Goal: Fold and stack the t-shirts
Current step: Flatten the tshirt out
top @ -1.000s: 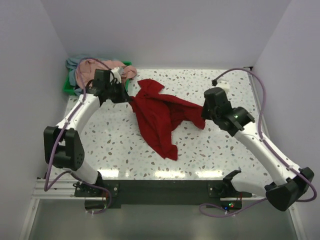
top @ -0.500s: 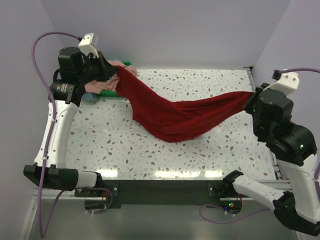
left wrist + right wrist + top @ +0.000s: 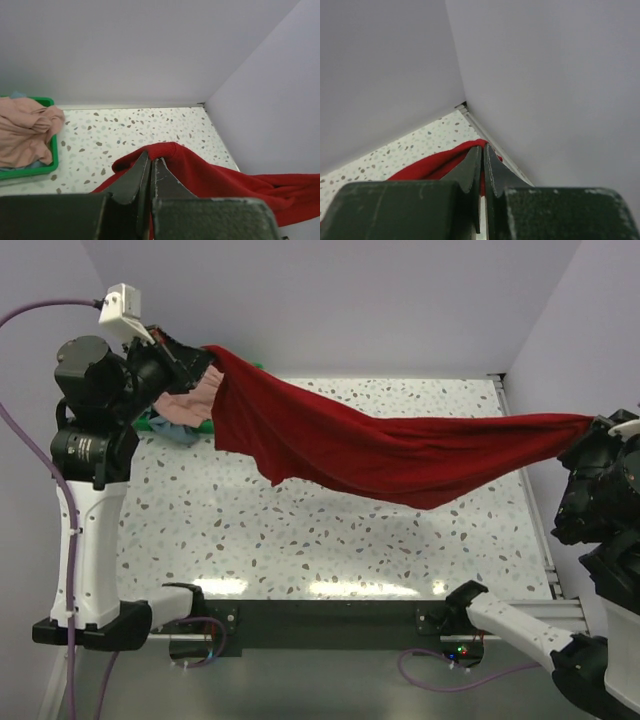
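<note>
The red t-shirt [image 3: 400,455] hangs in the air like a long hammock over the table [image 3: 330,550]. It runs from 10 o'clock in the top view across to 3 o'clock. It sags in the middle, and a loose flap hangs down nearer the left end.

The left gripper [image 3: 195,358] is up high at 10 o'clock. Its jaws are pinched tight on one end of the red t-shirt. In the left wrist view the left gripper [image 3: 151,159] has its two fingers pressed together, and a red fold [image 3: 210,175] pokes up around the tips.

The right gripper [image 3: 590,430] is at 3 o'clock, by the right wall. Its jaws are also pinched tight on the other end of the red t-shirt. In the right wrist view the right gripper [image 3: 483,147] has almost no gap between its fingers, and red cloth [image 3: 435,167] bunches around them.

The green tray [image 3: 195,437] sits on the table at 10 o'clock, just under the left gripper. The pink t-shirt [image 3: 190,402] lies crumpled in it. A bit of the grey-blue t-shirt [image 3: 152,423] peeks out beneath the pink one.
</note>
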